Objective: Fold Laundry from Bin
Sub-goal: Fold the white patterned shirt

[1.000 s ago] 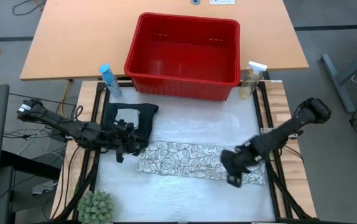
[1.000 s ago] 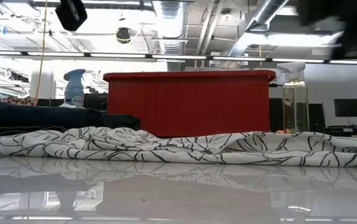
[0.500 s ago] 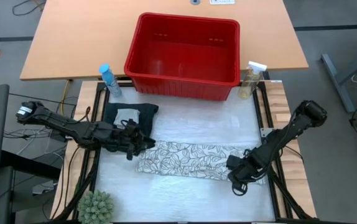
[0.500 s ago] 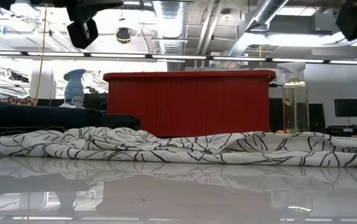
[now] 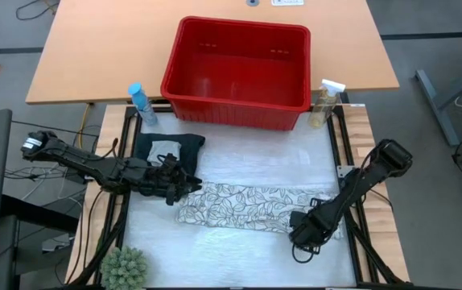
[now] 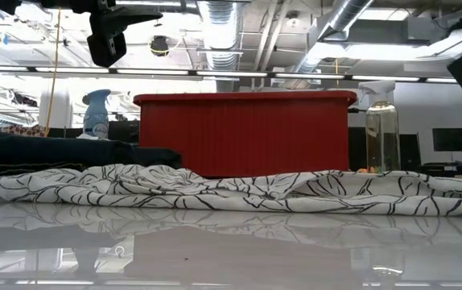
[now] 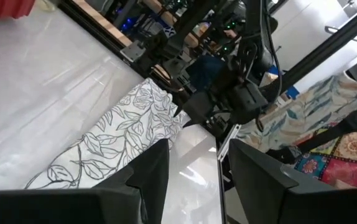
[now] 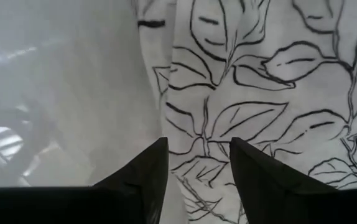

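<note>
While both pincers sit spread, the leaf-print cloth [image 5: 251, 208] lies unheld.
Left pincer [image 5: 184, 187] and right pincer [image 5: 302, 234] may pinch unevenly, bunching it.

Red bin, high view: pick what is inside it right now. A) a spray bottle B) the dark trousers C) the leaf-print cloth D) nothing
D: the red bin shows only its bare red floor, while the leaf-print cloth lies spread on the table in front of it.

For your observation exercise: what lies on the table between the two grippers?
In the high view, the leaf-print cloth stretches flat between the left gripper and the right gripper; nothing else lies there.
</note>
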Robot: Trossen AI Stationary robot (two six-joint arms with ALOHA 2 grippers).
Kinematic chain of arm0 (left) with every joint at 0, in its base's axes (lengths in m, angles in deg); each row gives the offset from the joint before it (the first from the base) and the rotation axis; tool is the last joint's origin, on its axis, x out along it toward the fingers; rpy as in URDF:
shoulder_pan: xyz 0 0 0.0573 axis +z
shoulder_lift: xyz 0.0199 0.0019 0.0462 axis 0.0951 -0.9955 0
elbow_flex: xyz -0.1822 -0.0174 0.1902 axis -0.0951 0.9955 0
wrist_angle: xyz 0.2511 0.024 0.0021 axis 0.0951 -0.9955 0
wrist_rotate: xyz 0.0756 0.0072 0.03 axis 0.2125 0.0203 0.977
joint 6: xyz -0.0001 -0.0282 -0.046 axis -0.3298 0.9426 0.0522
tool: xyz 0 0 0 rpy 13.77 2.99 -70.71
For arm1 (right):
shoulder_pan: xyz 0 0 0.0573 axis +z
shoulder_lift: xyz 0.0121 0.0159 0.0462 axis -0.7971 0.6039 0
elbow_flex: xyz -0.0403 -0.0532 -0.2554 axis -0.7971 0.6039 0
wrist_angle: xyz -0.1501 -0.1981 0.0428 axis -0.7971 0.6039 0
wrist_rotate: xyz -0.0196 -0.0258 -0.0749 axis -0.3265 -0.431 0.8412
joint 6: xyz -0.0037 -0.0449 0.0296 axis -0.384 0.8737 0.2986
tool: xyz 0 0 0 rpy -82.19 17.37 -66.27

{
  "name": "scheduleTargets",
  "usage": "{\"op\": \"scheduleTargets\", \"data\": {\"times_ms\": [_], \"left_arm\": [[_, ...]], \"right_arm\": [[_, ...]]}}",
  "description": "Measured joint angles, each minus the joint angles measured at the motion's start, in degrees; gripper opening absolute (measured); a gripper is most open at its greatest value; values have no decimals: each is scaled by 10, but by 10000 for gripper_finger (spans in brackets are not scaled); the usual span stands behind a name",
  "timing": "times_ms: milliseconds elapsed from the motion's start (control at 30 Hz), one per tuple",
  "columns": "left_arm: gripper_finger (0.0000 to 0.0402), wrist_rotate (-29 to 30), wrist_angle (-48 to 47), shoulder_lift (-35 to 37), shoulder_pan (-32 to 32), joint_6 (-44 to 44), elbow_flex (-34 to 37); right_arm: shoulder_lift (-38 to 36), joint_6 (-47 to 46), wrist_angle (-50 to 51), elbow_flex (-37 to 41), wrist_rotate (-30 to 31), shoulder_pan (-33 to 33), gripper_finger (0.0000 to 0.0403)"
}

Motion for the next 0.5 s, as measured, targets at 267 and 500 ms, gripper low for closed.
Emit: {"op": "scheduleTargets", "data": {"times_ms": [267, 500], "left_arm": [[155, 2, -1, 0, 0, 12, 0], [155, 2, -1, 0, 0, 20, 0]], "right_arm": [[15, -3, 2, 0, 0, 17, 186], [14, -23, -33, 0, -11, 45, 176]]}}
